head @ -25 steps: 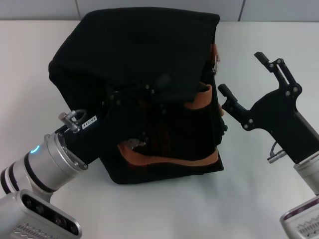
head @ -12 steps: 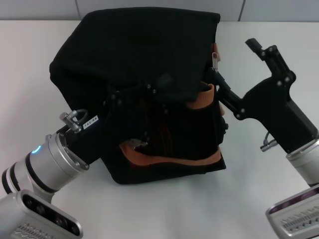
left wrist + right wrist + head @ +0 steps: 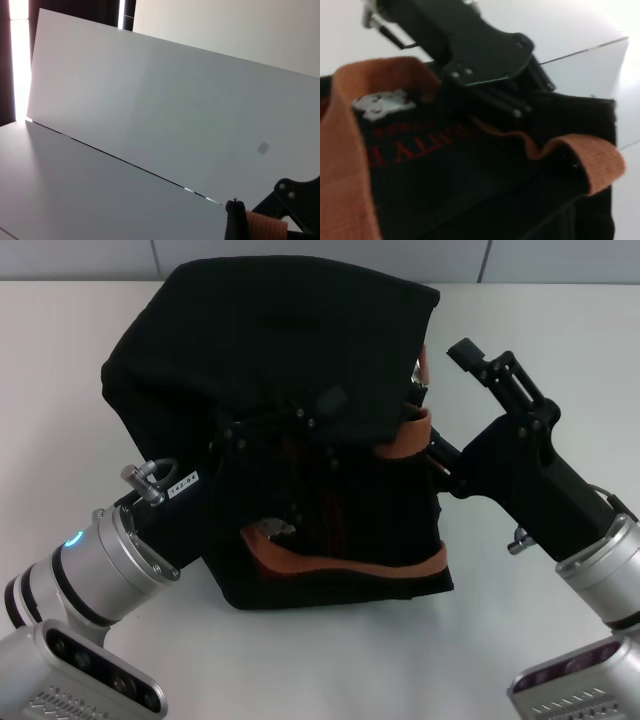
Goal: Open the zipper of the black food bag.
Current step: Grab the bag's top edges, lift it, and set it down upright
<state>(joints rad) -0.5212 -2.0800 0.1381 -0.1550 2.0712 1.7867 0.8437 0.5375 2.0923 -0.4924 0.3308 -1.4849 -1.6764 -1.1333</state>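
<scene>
zipper pull lies just left of the open right gripper; left gripper closed on bag's webbing

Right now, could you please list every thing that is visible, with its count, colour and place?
black food bag: one, black, lying on its side in the middle of the table, its front face toward the camera.
handles: two, orange-brown webbing, on the bag's front face, one near the lower edge and one near the upper right corner.
metal pull: one, silvery, at the bag's upper right edge, close to the right gripper.
white patch: one, white, on the bag's front beside red lettering, seen in the right wrist view.
table: one, white, under everything.
left gripper: one, black, closed on the bag's orange-brown webbing near the bag's middle.
right gripper: one, black, open, at the bag's right edge.
</scene>
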